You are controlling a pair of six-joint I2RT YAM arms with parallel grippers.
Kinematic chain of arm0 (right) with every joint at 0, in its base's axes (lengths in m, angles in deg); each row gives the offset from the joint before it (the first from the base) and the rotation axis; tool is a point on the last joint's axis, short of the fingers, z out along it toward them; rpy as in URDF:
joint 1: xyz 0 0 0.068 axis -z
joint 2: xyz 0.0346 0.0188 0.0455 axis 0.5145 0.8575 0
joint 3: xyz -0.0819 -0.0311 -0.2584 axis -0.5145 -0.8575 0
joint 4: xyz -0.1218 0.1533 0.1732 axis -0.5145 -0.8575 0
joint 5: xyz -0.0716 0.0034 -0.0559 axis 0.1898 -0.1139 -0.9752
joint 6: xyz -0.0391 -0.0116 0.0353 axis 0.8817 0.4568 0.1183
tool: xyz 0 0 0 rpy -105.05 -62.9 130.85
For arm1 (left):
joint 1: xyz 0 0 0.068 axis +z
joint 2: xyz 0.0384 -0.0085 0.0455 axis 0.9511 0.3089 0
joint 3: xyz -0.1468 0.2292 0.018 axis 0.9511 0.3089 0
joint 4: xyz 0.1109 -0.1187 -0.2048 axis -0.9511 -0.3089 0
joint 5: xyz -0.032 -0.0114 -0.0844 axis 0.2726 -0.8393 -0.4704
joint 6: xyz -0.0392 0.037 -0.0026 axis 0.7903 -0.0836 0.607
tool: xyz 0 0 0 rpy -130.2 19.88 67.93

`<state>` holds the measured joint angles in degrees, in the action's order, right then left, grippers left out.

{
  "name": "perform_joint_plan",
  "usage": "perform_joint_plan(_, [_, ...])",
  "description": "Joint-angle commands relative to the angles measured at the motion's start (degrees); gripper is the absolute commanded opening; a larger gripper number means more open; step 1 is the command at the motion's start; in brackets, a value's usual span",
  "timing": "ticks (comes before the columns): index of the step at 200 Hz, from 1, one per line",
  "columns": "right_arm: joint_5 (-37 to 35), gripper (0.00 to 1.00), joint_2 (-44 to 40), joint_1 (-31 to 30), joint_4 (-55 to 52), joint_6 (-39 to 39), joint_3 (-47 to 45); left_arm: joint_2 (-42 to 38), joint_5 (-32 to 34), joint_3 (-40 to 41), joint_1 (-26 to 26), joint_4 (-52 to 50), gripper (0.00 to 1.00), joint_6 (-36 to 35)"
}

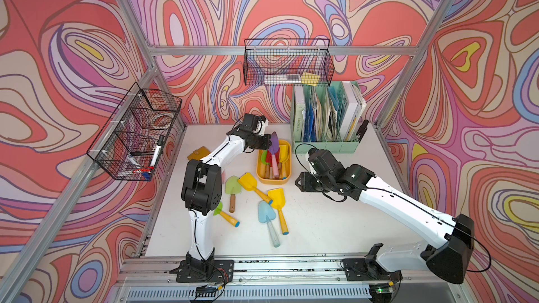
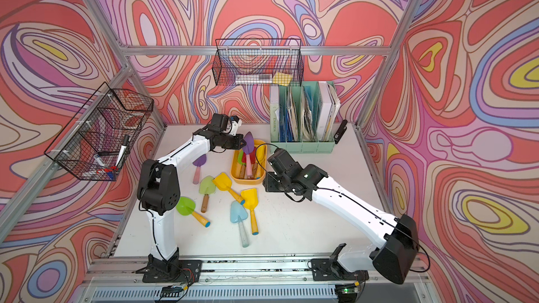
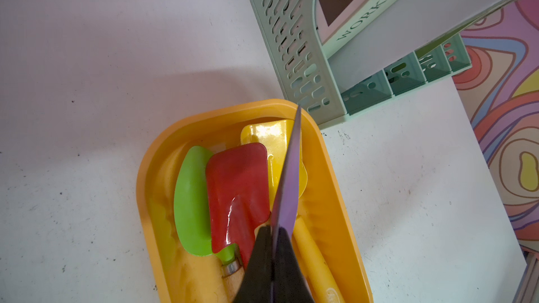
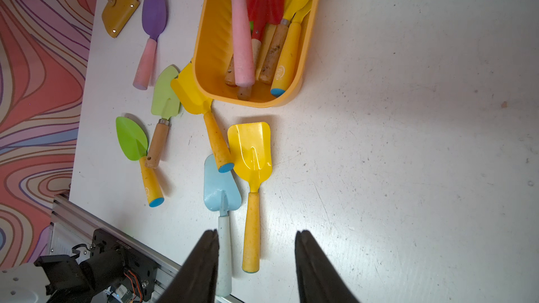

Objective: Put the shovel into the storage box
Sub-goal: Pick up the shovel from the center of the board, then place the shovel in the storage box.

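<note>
Partly cut off, left fingers (image 3: 258, 269) pinch purple shovel (image 3: 288, 176) blade over storage box (image 3: 204, 118); right fingers (image 4: 315, 269) spread, empty.

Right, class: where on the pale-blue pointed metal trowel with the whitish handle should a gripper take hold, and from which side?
Grip the pale-blue trowel by the free end of its whitish handle, from straight above, jaws across it. It lies flat; one yellow shovel's blue-capped handle lies on its blade tip, and a square yellow scoop lies close alongside.
</note>
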<state>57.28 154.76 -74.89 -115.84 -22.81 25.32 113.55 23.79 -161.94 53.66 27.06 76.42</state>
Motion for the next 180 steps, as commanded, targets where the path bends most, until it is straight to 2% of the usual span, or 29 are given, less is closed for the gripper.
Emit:
perform_joint_plan(1, [-0.3, 0.44, 0.4, 0.2, -0.4, -0.3, -0.1, 1.7, 0.0, -0.1, 0.1, 3.0, 0.00, -0.8])
perform_joint_plan(84, [0.3, 0.44, 1.4, 0.2, 0.0, -0.3, 0.0, 5.2, -2.1, 0.7, 0.1, 2.4, 0.00, -1.2])
perform_joint_plan(180, [0.3, 0.44, 0.9, 0.3, 0.5, -0.7, -1.3, 9.7, -4.3, -2.2, 0.0, -0.7, 0.00, -1.8])
